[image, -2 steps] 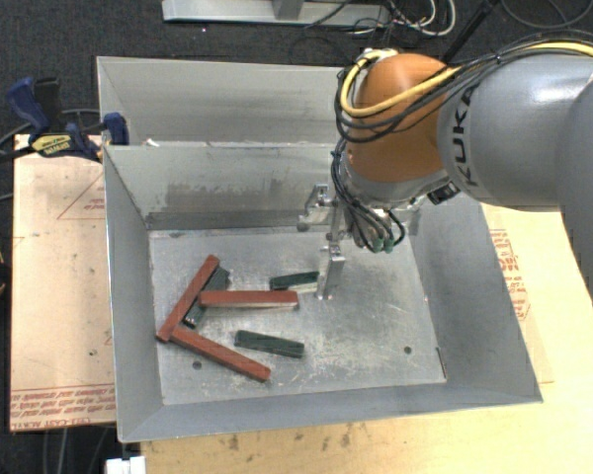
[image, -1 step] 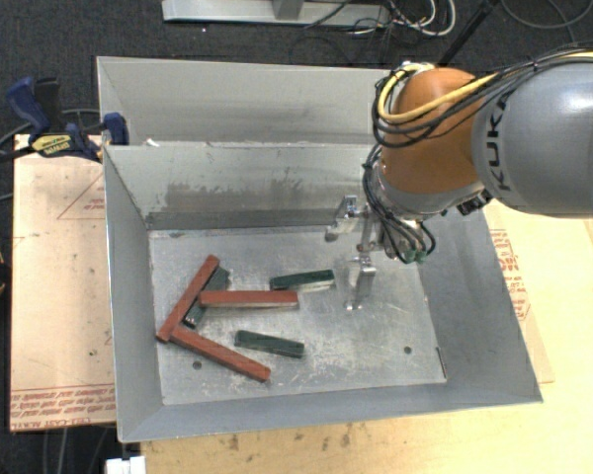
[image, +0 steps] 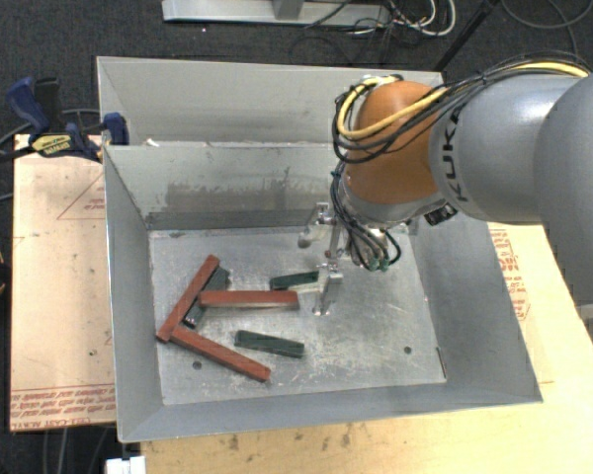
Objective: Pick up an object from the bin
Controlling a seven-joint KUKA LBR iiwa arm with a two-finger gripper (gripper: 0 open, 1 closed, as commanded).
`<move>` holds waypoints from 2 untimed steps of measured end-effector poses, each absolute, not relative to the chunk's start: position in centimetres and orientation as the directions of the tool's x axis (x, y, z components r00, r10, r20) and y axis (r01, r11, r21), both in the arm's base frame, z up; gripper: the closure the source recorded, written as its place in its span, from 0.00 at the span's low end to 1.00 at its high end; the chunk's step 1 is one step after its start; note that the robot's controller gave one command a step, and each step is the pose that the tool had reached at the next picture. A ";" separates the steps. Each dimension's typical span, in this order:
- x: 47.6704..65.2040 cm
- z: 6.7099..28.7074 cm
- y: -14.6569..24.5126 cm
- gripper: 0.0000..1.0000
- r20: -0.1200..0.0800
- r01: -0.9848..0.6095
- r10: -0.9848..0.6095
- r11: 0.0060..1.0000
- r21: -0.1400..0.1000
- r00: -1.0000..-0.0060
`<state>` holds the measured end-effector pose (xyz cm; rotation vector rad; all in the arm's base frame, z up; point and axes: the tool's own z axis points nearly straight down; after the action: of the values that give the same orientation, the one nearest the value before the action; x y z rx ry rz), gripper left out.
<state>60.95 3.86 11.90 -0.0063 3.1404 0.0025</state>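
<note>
My gripper hangs low over the middle of the bin floor, under the orange wrist cover. A short dark green bar lies just to its left, its right end touching or almost touching the gripper. A red-brown bar lies flat right below the green one, and its right end stops a little short of the gripper. A second dark green bar lies apart, toward the front. Nothing shows in the gripper's hold.
Left of these, two more red-brown bars form a V: one slants up, one runs along the front. Small dark pieces sit beside the slanted bar. The arm enters from the right.
</note>
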 end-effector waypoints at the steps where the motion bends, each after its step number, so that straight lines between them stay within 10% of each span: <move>1: 62.0 7.7 4.5 0.00 -0.006 -0.049 -0.049 0.999 0.001 -0.999; 2: 63.4 6.8 4.7 1.00 -0.044 -0.069 -0.069 0.998 0.002 -0.997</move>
<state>63.37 4.71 6.79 -0.1068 3.0957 0.0054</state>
